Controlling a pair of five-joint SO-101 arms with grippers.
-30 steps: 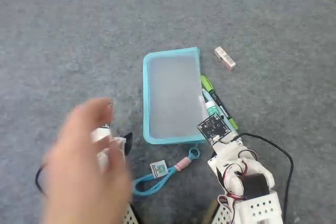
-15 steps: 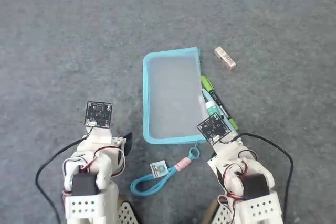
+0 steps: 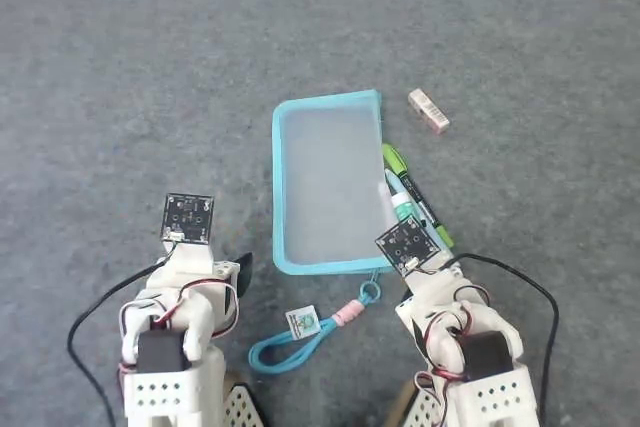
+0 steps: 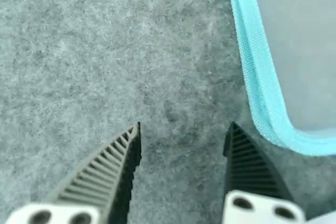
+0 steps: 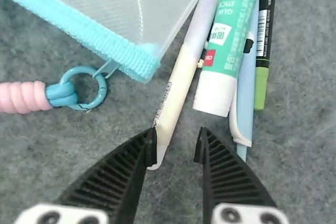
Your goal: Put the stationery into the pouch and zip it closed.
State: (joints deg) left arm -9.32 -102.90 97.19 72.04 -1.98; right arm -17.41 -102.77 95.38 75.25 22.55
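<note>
A grey felt surface (image 3: 120,97) carries a flat, frosted pouch (image 3: 330,182) edged in teal. The left tool (image 4: 184,135) gapes over bare felt by its corner. The right tool (image 5: 176,142) is open at the end of a cream pen (image 5: 181,77), which lies beside a green marker (image 3: 395,160) and a glue stick (image 5: 223,51). An eraser (image 3: 428,111) sits apart.

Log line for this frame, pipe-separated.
left gripper: open, over carpet beside pouch | right gripper: open, at cream pen end | glue stick, green pen: beside pouch | eraser: apart

I see grey table cover (image 3: 120,97): fuzzy matt felt | frosted translucent plastic pouch (image 3: 330,187): woven teal cloth trim | white glue stick (image 5: 223,51): glossy plastic
</note>
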